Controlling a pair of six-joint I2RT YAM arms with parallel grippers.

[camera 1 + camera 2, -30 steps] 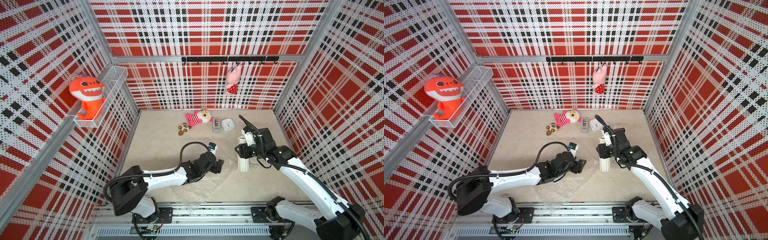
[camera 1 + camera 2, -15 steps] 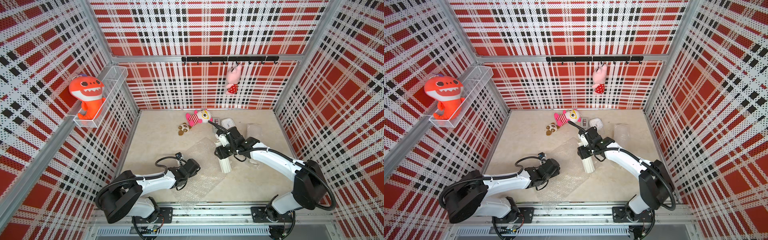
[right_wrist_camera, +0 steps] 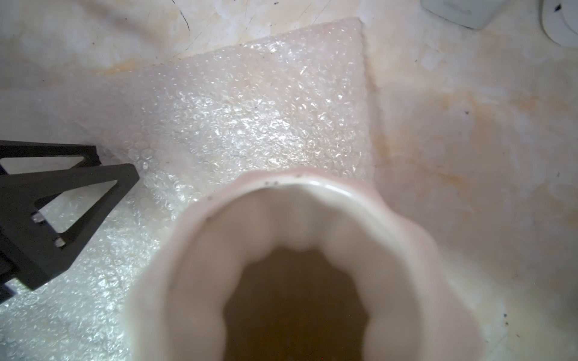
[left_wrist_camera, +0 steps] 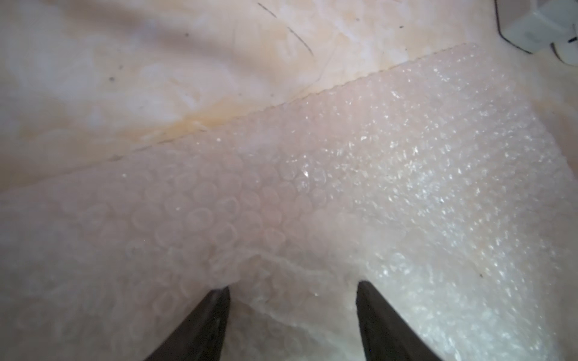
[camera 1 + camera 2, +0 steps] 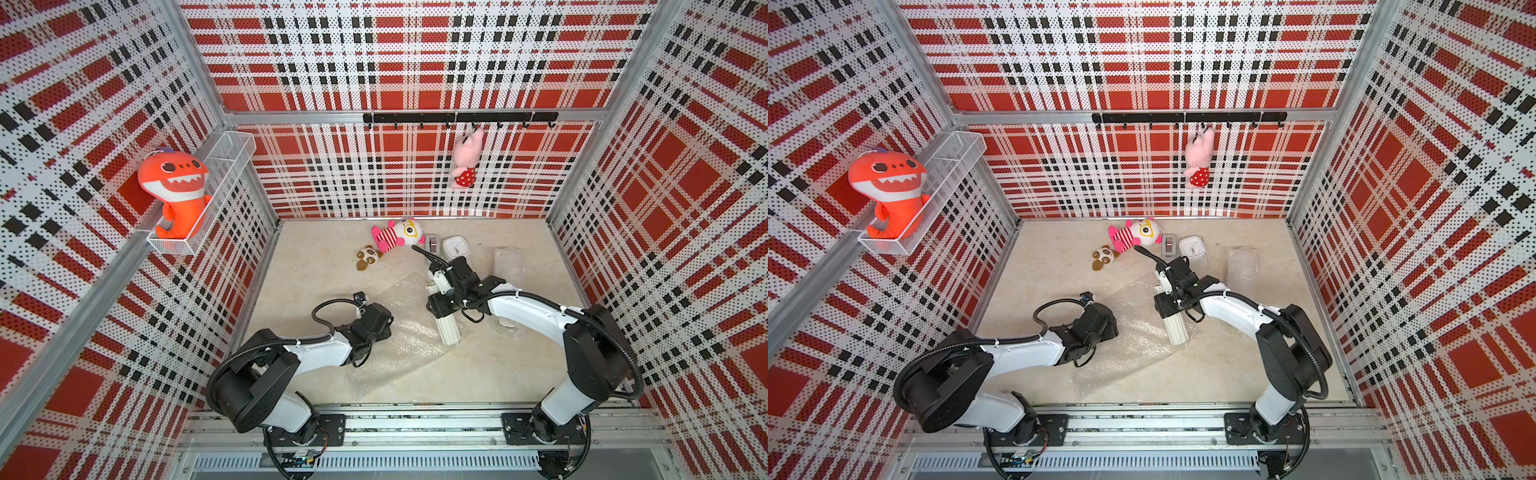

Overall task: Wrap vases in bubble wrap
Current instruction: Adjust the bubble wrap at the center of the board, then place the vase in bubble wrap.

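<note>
Red plaid walls enclose a beige marbled floor (image 5: 324, 274). A bubble wrap sheet (image 5: 409, 340) lies flat on it, between the two grippers. The left gripper (image 4: 292, 289) sits low at the sheet's edge with its fingers spread apart. A wrinkle of wrap bunches between their tips, unpinched. The right gripper (image 5: 442, 309) clasps a ribbed white vase (image 5: 449, 330) near its rim. The vase is tilted, its lower end over the sheet's edge nearest that gripper. Well behind the right gripper lies a second bubble-wrap bundle (image 5: 508, 266).
</note>
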